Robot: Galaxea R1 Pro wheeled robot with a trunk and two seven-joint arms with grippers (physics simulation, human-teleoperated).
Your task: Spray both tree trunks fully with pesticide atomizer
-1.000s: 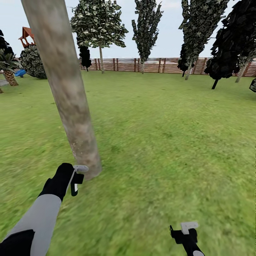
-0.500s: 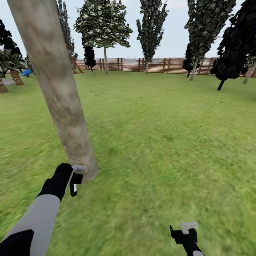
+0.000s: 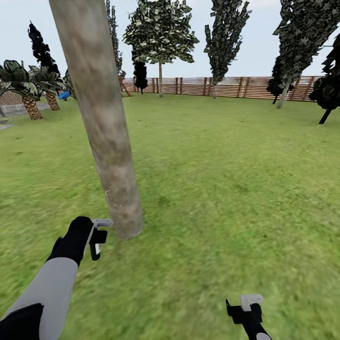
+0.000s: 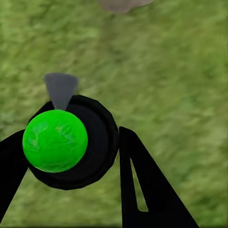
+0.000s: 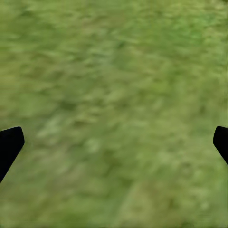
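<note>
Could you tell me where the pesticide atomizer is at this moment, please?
The pesticide atomizer sits between the fingers of the left hand, low at the head view's left, just beside the base of the near tree trunk.

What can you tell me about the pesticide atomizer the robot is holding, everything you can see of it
The pesticide atomizer is a small round black thing with a glossy bright green ball on top and a grey wedge-shaped nozzle sticking out from its rim. It sits between the two black fingers of the left gripper, over grass, low beside the base of the thick grey-beige tree trunk. In the head view it is mostly hidden by the fingers.
</note>
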